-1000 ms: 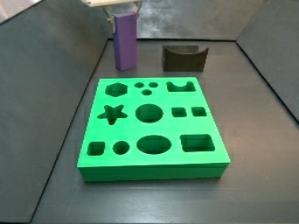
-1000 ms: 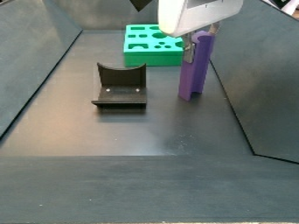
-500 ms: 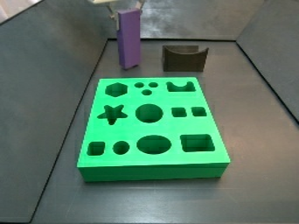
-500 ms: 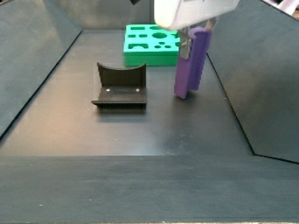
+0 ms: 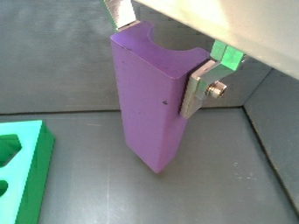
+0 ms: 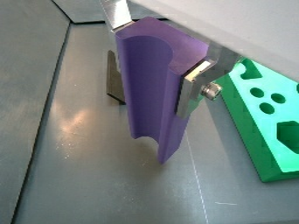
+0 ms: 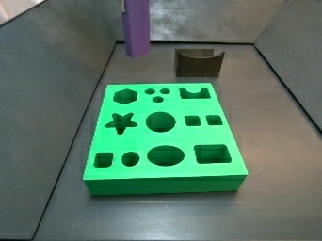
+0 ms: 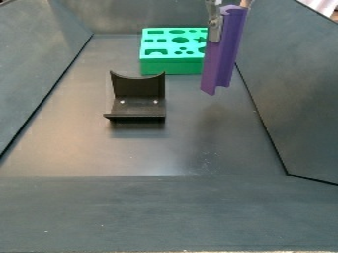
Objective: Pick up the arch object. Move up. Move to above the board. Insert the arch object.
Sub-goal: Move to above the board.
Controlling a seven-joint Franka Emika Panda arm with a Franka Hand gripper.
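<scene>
Gripper (image 5: 163, 61) jaws clamp the arch (image 5: 149, 101) near its top, long axis vertical, clear of floor; board (image 7: 161, 136) lies lower centre.

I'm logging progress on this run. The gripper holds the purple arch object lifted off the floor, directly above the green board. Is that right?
Not quite. The gripper does hold the arch object clear of the floor, but a side view shows it off to one side of the board, not above it. The move over the board is not yet done.
</scene>
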